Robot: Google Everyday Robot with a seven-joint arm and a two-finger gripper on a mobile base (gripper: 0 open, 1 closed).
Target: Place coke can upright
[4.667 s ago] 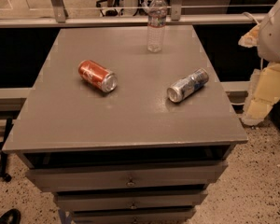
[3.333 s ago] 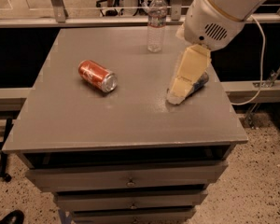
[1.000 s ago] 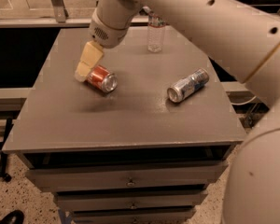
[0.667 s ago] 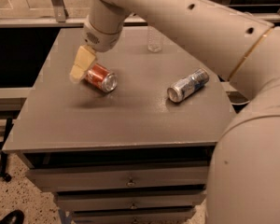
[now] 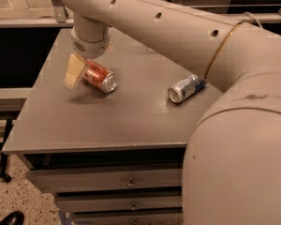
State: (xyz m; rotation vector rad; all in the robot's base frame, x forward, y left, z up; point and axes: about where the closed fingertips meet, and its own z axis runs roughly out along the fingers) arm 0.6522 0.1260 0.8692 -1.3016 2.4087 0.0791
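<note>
From the left: my gripper hangs low over the grey table, at the 9 o'clock end of the coke can and close against it. It is spread open. The coke can lies on its side, so I judge this is the approach for a grasp. At its 3 o'clock, well apart, lies a silver can.

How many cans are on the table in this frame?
2. The coke can lies on its side left of center, with the pincer at its left end. A silver-and-blue can lies on its side to the right. More may hide behind the arm.
</note>
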